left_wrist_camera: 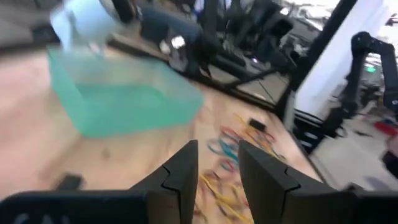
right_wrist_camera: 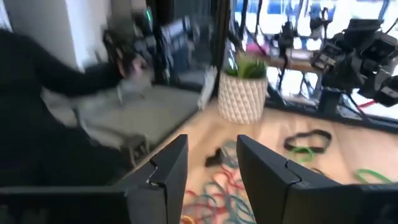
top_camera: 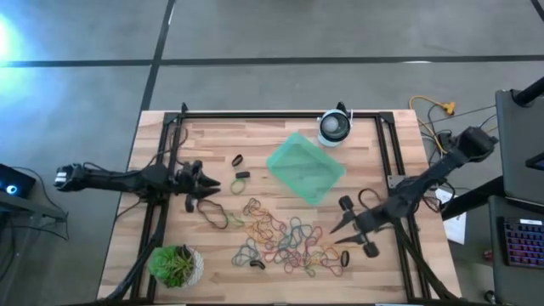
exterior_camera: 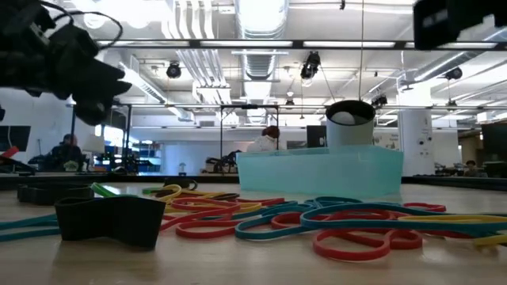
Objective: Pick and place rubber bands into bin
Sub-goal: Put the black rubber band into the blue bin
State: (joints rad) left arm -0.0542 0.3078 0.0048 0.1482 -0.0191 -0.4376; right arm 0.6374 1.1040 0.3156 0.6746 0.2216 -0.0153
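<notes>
Both grippers hang open and empty. The rubber bands point(top_camera: 285, 242) lie scattered between the left gripper point(top_camera: 212, 185) and right gripper point(top_camera: 338, 231); the mint-green bin point(top_camera: 306, 167) sits just beyond them.

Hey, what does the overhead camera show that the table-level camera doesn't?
Only the high view shows the potted plant at the table's near left corner and both pincers with their fingers apart and empty: the left pincer left of the pile, the right pincer at its right edge. Only the low view shows the room behind. Both show the rubber bands loose on the wood, the mint bin and the round white-and-black device behind it.
</notes>
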